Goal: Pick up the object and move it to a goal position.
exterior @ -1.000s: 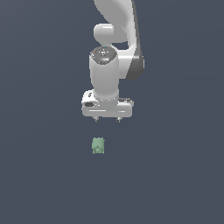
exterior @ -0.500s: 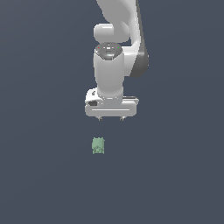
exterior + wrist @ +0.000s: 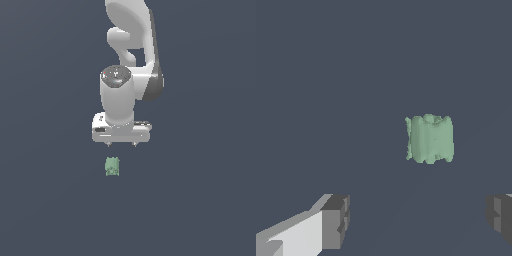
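The object [image 3: 112, 167] is a small pale green lumpy block lying on the dark grey floor. It also shows in the wrist view [image 3: 429, 139], apart from the fingers. My white gripper [image 3: 121, 144] hangs above it and a little toward the exterior view's right, pointing down. Its jaws are wide open and empty. In the wrist view the gripper [image 3: 416, 217] shows one grey fingertip pad [image 3: 336, 221] and the other pad [image 3: 500, 215] far apart, with the object beyond the gap between them.
A plain dark grey surface [image 3: 200, 210] fills the scene. The white arm [image 3: 132, 60] rises above the gripper. No goal marker shows.
The gripper has moved down and toward the exterior view's left, closer to the green object. The object has not moved. The jaws stay open.
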`<state>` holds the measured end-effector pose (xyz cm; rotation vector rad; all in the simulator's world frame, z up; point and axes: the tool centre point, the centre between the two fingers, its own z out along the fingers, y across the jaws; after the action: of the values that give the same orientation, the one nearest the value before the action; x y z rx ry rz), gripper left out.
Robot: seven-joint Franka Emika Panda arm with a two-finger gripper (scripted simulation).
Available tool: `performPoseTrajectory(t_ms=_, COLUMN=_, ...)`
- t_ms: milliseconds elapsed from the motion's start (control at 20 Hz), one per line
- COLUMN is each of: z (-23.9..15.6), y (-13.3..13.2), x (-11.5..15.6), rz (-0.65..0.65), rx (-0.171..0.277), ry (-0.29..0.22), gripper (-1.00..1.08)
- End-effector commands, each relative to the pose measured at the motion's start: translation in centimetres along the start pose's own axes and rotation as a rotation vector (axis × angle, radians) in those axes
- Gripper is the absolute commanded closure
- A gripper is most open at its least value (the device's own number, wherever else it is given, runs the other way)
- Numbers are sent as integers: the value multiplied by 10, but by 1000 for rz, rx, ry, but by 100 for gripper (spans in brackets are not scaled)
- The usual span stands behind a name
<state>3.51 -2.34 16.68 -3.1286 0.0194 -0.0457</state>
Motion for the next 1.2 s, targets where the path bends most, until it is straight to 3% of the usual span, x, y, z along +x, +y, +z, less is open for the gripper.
performPoseTrajectory(t_ms=0, z=14, y=9, x=8, rz=1, rx=-2, ry=-6, gripper=-92)
performPoseTrajectory(t_ms=550, z=66, y=44, x=31, rz=3, rx=-11, ry=-26, gripper=-92)
performPoseTrajectory(t_ms=1150, z=83, y=49, x=32, rz=4, rx=-13, ry=-30, gripper=-92)
